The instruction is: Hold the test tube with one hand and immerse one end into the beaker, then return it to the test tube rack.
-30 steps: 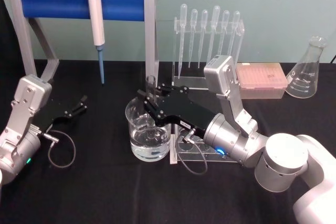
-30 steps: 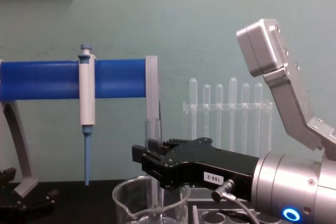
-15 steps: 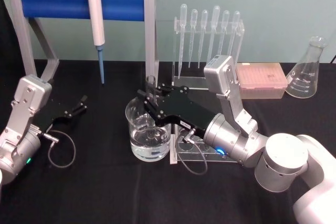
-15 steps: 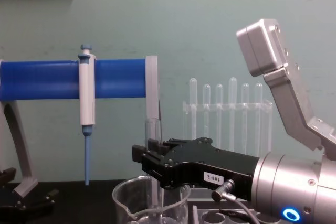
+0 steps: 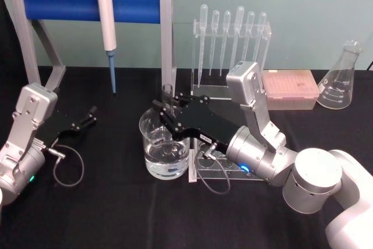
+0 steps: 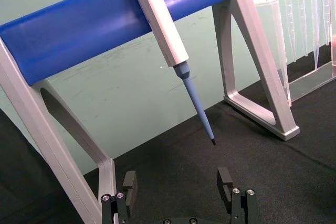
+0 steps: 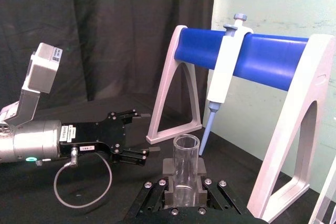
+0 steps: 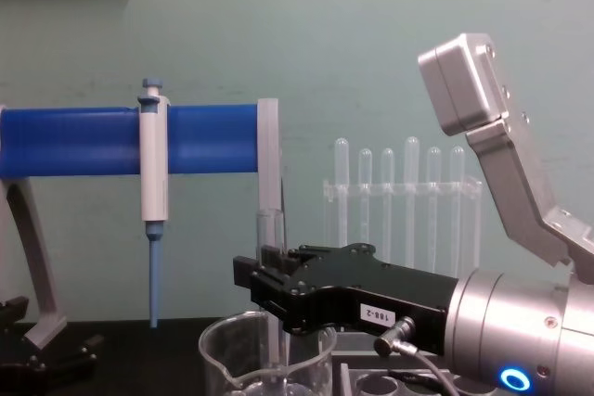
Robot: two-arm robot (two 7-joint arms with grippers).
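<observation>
While held upright, the test tube [image 5: 167, 93] is pinched by the jaws of the right gripper [image 5: 165, 115], lower end inside the beaker [image 5: 165, 160] at the centre of the tabletop [image 5: 116, 214]; the test tube rack [image 5: 228, 171] is set just rightward. The left gripper [image 5: 86, 117] is parked, jaws spread, by the left edge.

Bare counter [image 5: 116, 214] lies open before the beaker [image 5: 157, 158]. Behind it the stand's grey post [image 5: 166, 33] and the pipette rack [image 5: 231, 45] block the way; the test tube rack [image 5: 227, 173] stands just beside, rightward.
</observation>
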